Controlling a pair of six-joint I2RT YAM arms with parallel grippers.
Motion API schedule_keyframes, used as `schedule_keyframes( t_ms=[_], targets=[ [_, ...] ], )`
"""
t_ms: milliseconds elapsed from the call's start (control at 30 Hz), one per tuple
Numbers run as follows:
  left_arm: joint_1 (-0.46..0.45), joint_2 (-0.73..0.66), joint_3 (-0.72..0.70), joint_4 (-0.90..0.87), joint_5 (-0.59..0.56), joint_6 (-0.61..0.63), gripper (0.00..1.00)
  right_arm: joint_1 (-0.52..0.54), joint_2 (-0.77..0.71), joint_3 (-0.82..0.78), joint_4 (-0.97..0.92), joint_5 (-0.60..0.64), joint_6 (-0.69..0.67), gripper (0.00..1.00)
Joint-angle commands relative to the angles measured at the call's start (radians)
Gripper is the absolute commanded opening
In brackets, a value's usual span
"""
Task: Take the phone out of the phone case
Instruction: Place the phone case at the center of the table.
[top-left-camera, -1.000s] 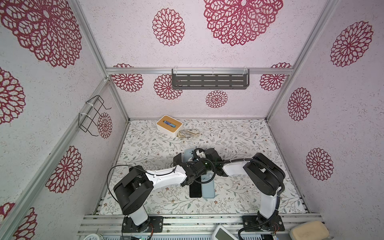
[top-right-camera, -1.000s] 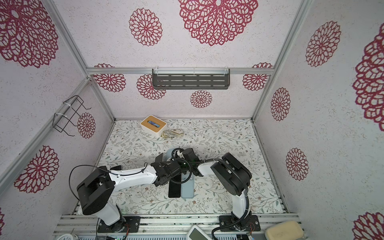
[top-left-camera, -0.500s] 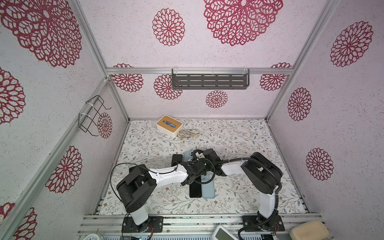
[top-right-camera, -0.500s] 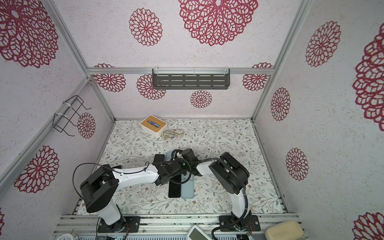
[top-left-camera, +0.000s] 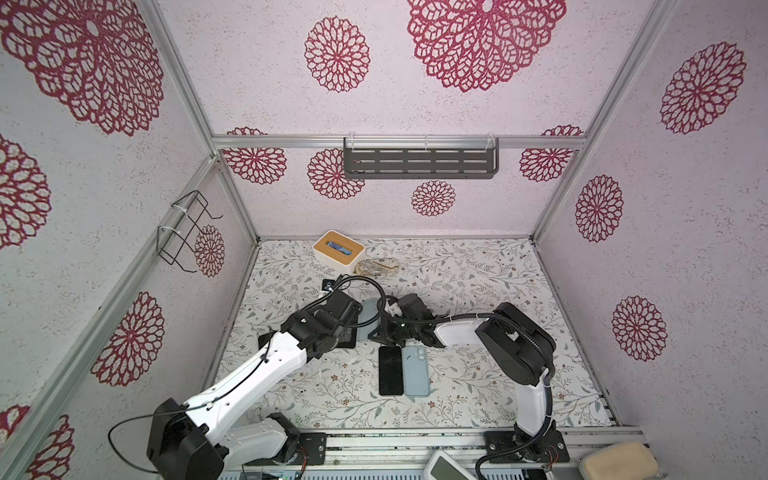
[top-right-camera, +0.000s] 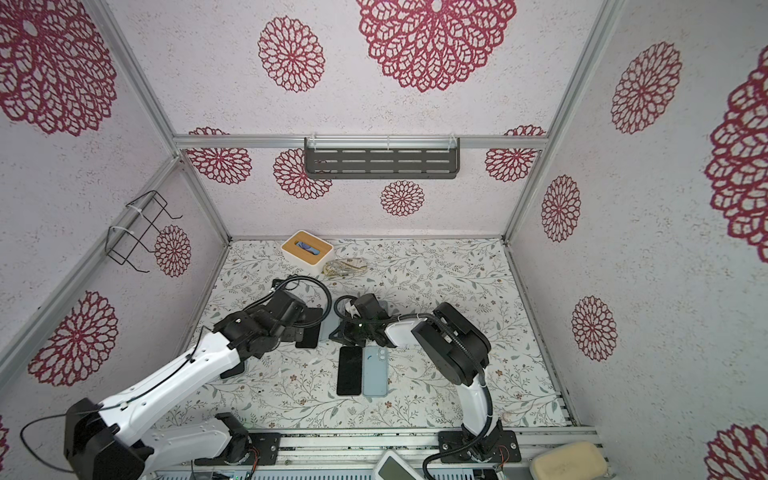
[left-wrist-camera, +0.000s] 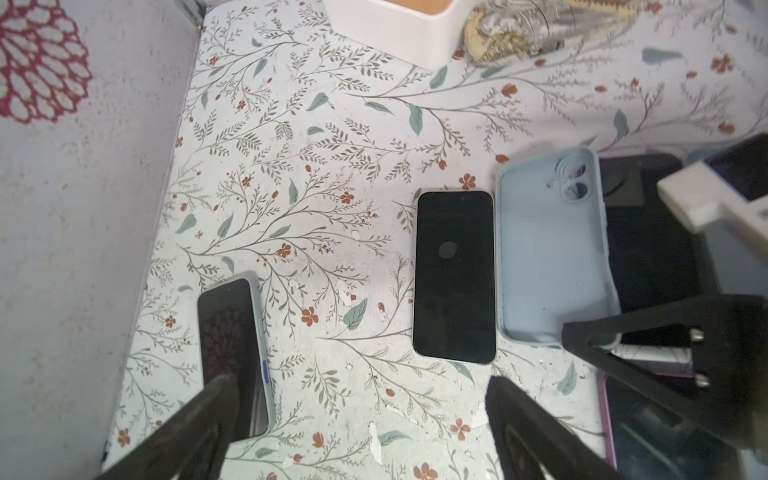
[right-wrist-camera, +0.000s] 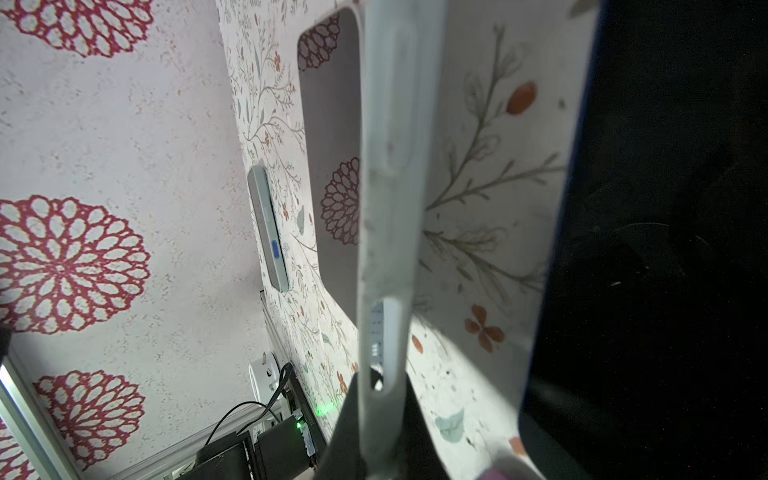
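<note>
The black phone (top-left-camera: 390, 370) lies screen up on the flowered table, bare and out of its case. The pale blue phone case (top-left-camera: 416, 374) lies right beside it, open side up, and both show in the left wrist view as phone (left-wrist-camera: 455, 276) and case (left-wrist-camera: 548, 257). My right gripper (right-wrist-camera: 382, 419) is shut on the rim of the case (right-wrist-camera: 390, 187), which that view shows edge-on. My left gripper (left-wrist-camera: 361, 407) is open a little short of the phone, its fingers (left-wrist-camera: 199, 424) wide apart over bare table.
Another phone in a pale case (left-wrist-camera: 232, 353) lies near the left wall. Dark devices (left-wrist-camera: 648, 249) and a purple-edged one (left-wrist-camera: 665, 436) lie beside the case under my right arm. A white tissue box (top-left-camera: 338, 249) and a crumpled bag (top-left-camera: 376, 266) sit at the back.
My left gripper has opened, let go of the phone and drawn away to the left. The phone now lies uncovered beside the case. My right gripper has kept its grip.
</note>
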Motion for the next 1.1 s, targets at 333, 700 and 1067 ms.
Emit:
schedule_keyframes(
  t_ms=[333, 700, 1067],
  targets=[
    [0.205, -0.169, -0.016, -0.097, 0.159, -0.136, 0.97, 0.015, -0.029, 0.073, -0.194, 0.033, -0.116, 0.52],
    [0.275, -0.267, 0.035, -0.186, 0.138, -0.202, 0.97, 0.015, -0.193, 0.108, -0.436, 0.127, -0.275, 0.99],
    [0.464, -0.354, 0.058, -0.315, 0.192, -0.268, 0.97, 0.013, -0.527, 0.078, -0.574, 0.242, -0.553, 0.99]
  ],
)
